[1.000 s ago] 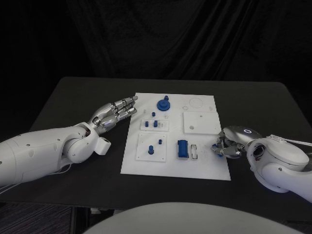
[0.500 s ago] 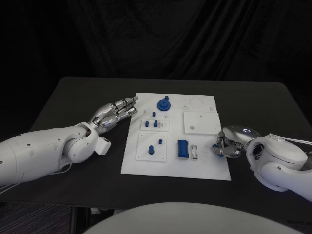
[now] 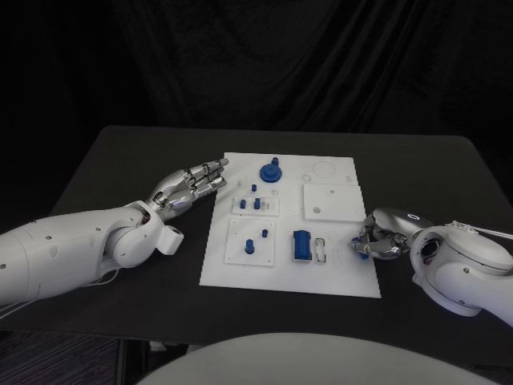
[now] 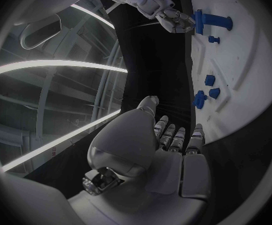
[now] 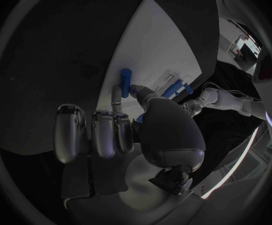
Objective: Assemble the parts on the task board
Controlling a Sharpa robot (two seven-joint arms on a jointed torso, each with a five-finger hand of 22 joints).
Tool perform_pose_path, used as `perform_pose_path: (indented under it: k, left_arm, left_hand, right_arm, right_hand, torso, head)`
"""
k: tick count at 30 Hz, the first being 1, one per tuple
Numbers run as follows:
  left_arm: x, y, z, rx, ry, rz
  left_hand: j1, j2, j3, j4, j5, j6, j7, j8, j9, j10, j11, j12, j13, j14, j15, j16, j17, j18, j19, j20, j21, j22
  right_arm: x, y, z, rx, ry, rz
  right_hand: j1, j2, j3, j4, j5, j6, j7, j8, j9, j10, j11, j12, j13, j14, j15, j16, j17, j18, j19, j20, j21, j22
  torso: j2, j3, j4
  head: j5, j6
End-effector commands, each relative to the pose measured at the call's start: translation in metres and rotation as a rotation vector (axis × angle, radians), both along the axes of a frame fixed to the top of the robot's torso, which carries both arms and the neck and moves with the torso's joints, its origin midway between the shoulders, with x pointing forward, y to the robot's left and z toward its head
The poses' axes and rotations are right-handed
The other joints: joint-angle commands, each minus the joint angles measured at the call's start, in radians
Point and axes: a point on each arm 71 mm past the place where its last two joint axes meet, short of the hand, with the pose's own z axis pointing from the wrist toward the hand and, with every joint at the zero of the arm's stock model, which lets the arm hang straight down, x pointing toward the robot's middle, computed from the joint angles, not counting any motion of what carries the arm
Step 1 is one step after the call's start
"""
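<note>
The white task board (image 3: 341, 271) lies in the middle of the black table. On it stand a round blue knob (image 3: 269, 171), small blue pegs (image 3: 248, 204), a blue peg (image 3: 250, 245) and a blue block (image 3: 301, 245). My right hand (image 3: 378, 241) sits at the board's right edge, its fingers curled. Thumb and a finger pinch a small blue part (image 5: 126, 81) well above the board (image 5: 155, 40). My left hand (image 3: 193, 183) hovers by the board's left edge, fingers stretched out, holding nothing. The left wrist view shows that hand (image 4: 155, 150) and, far off, the right hand (image 4: 164, 15) beside the blue block (image 4: 214, 21).
A raised white square plate (image 3: 330, 201) sits on the board's right half, with a round recess (image 3: 324, 169) behind it. A pale slotted piece (image 3: 321, 248) lies next to the blue block. Bare black table (image 3: 442, 176) surrounds the board.
My right forearm has swung slightly to the right while its hand stays at the board's right edge. The left arm has not moved.
</note>
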Motion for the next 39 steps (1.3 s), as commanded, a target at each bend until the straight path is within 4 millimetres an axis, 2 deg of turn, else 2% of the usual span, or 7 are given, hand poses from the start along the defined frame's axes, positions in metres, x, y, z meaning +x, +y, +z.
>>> perform_pose_path:
  k: [1, 4, 10, 16, 23, 28, 39]
  left_arm:
    - [-0.001, -0.001, 0.001, -0.017, -0.01, -0.004]
    - [-0.001, -0.001, 0.001, -0.017, -0.01, -0.003]
    - [0.0, -0.001, 0.001, -0.017, -0.01, -0.004]
    - [-0.001, -0.001, 0.001, -0.016, -0.01, -0.002]
    - [-0.001, 0.0, 0.001, -0.014, -0.009, 0.0]
    - [-0.001, 0.0, 0.001, -0.014, -0.009, 0.001]
    - [-0.001, 0.0, 0.001, -0.014, -0.008, -0.001]
  left_hand:
    - [-0.011, 0.0, 0.001, -0.009, 0.006, -0.008, 0.003, 0.003, 0.0, -0.001, 0.01, 0.006, 0.001, -0.003, 0.006, -0.003, -0.001, 0.018, 0.0, 0.009, 0.004, 0.001]
    - [-0.011, 0.0, 0.001, -0.009, 0.006, -0.008, 0.003, 0.003, 0.0, -0.001, 0.01, 0.006, 0.001, -0.003, 0.006, -0.003, -0.001, 0.018, 0.0, 0.009, 0.004, 0.001]
    - [-0.011, 0.0, 0.001, -0.009, 0.006, -0.008, 0.003, 0.003, 0.0, -0.001, 0.01, 0.006, 0.001, -0.003, 0.006, -0.003, -0.001, 0.018, 0.0, 0.01, 0.004, 0.001]
    - [-0.011, 0.0, 0.001, -0.009, 0.006, -0.006, 0.003, 0.003, 0.0, -0.001, 0.01, 0.007, 0.001, -0.003, 0.006, -0.003, -0.001, 0.018, 0.0, 0.01, 0.004, 0.001]
    - [-0.012, -0.001, 0.001, -0.01, 0.006, -0.005, 0.006, 0.004, 0.0, -0.001, 0.009, 0.007, 0.001, -0.003, 0.005, -0.003, -0.001, 0.018, 0.0, 0.01, 0.004, 0.001]
    - [-0.012, -0.001, 0.001, -0.01, 0.006, -0.005, 0.006, 0.004, 0.0, -0.001, 0.009, 0.007, 0.001, -0.003, 0.005, -0.003, -0.001, 0.018, 0.0, 0.01, 0.004, 0.001]
    - [-0.012, -0.001, 0.001, -0.01, 0.006, -0.005, 0.006, 0.004, 0.0, -0.001, 0.009, 0.007, 0.001, -0.003, 0.005, -0.003, -0.001, 0.018, 0.0, 0.01, 0.004, 0.001]
  right_arm:
    - [-0.006, -0.007, -0.009, 0.152, 0.134, -0.137]
    - [-0.003, -0.008, -0.004, 0.218, 0.165, -0.184]
    - [-0.001, -0.007, 0.005, 0.313, 0.206, -0.238]
    - [0.0, 0.0, 0.01, 0.379, 0.229, -0.247]
    - [0.003, 0.012, 0.009, 0.416, 0.262, -0.233]
    - [0.005, 0.022, 0.007, 0.421, 0.283, -0.207]
    - [0.011, 0.038, 0.002, 0.416, 0.313, -0.157]
  right_hand:
    - [-0.005, 0.011, 0.064, -0.058, 0.008, -0.001, -0.007, 0.006, 0.006, 0.106, -0.005, 0.003, 0.263, 0.07, -0.005, 0.002, 0.053, -0.007, 0.06, -0.006, 0.007, 0.221]
    - [-0.01, 0.012, 0.067, -0.059, 0.017, -0.004, -0.008, 0.01, 0.011, 0.106, -0.006, 0.003, 0.263, 0.07, -0.006, 0.002, 0.052, -0.007, 0.061, -0.007, 0.009, 0.221]
    - [-0.014, 0.014, 0.069, -0.059, 0.022, -0.008, -0.008, 0.012, 0.014, 0.106, -0.006, 0.003, 0.263, 0.07, -0.006, 0.003, 0.053, -0.008, 0.063, -0.007, 0.015, 0.223]
    - [-0.021, 0.017, 0.07, -0.058, 0.021, -0.015, -0.006, 0.013, 0.017, 0.106, -0.005, 0.003, 0.263, 0.071, -0.005, 0.004, 0.053, -0.009, 0.063, -0.008, 0.015, 0.223]
    - [-0.027, 0.018, 0.07, -0.056, 0.022, -0.022, -0.004, 0.013, 0.019, 0.106, -0.004, 0.003, 0.263, 0.07, -0.004, 0.003, 0.05, -0.009, 0.063, -0.007, 0.016, 0.223]
    - [-0.03, 0.02, 0.07, -0.055, 0.022, -0.024, -0.004, 0.013, 0.02, 0.106, -0.003, 0.003, 0.263, 0.07, -0.004, 0.003, 0.049, -0.009, 0.063, -0.007, 0.015, 0.223]
    - [-0.034, 0.025, 0.072, -0.054, 0.019, -0.032, -0.002, 0.014, 0.022, 0.106, -0.002, 0.003, 0.263, 0.069, -0.003, 0.002, 0.045, -0.008, 0.062, -0.006, 0.013, 0.222]
  torso:
    - [0.0, -0.0002, -0.001]
    - [0.0, -0.0005, -0.0033]
    - [0.0, -0.0017, -0.0018]
    - [0.001, -0.0006, -0.0013]
    - [0.0, -0.001, -0.004]
    - [0.001, -0.0013, -0.0011]
    - [0.002, -0.0003, -0.0025]
  head:
    - [0.003, 0.0]
    - [0.005, 0.0]
    - [0.004, 0.0]
    - [0.005, 0.0]
    - [0.001, 0.0]
    - [-0.002, 0.0]
    - [-0.001, 0.0]
